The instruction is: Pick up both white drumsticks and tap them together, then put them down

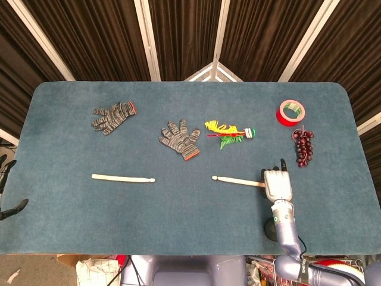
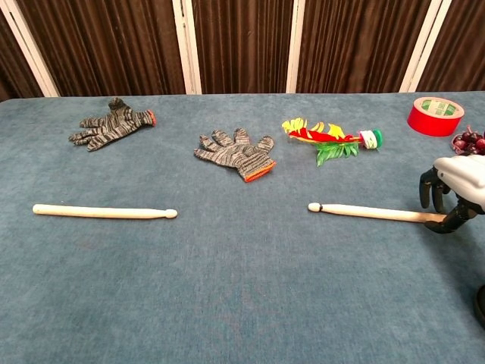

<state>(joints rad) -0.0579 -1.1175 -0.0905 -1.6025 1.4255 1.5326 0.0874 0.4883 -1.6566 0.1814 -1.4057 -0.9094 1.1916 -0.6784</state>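
Note:
Two white drumsticks lie flat on the blue table. The left drumstick [image 1: 122, 177] [image 2: 102, 211] sits alone with its tip pointing right. The right drumstick [image 1: 238, 181] [image 2: 371, 213] points its tip left. My right hand [image 1: 277, 183] [image 2: 457, 184] hovers over that stick's butt end, dark fingers curved down around it and the thumb at its end, without a closed grip. Of my left hand [image 1: 8, 189], only dark fingertips show at the far left edge of the head view, off the table and spread apart.
Two grey knit gloves [image 1: 114, 115] [image 1: 180, 139] lie at the back left and centre. A yellow, red and green feathered toy [image 1: 229, 131] lies behind the right stick. A red tape roll [image 1: 291, 112] and dark grapes [image 1: 303, 148] sit at the back right.

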